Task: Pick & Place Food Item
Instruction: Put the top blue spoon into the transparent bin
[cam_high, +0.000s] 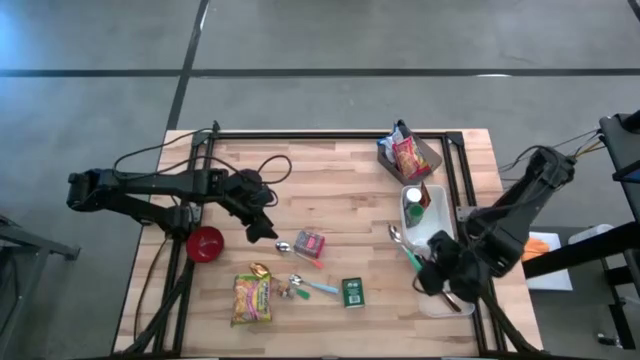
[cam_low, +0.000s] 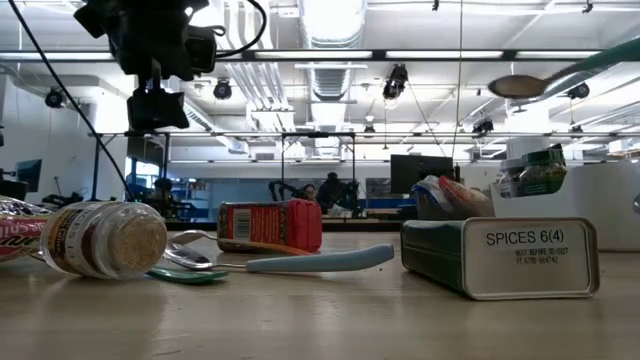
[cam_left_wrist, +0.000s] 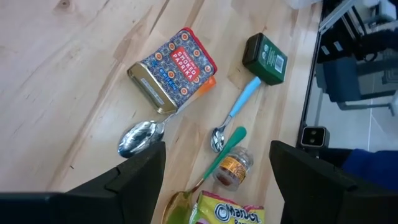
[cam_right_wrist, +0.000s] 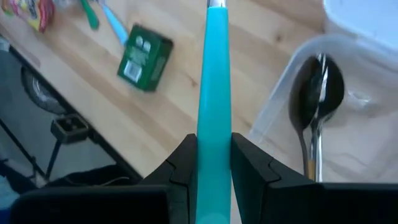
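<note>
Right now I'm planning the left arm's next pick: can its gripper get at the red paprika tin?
Probably yes. The left gripper is open and empty, and the red paprika tin lies just ahead on bare wood. Only a silver spoon lies between them, low and flat.

Overhead, tabletop-level and two wrist cameras share the green spice tin (cam_high: 352, 292).

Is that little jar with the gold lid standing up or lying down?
Lying down. In the low view the spice jar rests on its side on the table, and the left wrist view shows it the same way, beside the spoons.
</note>
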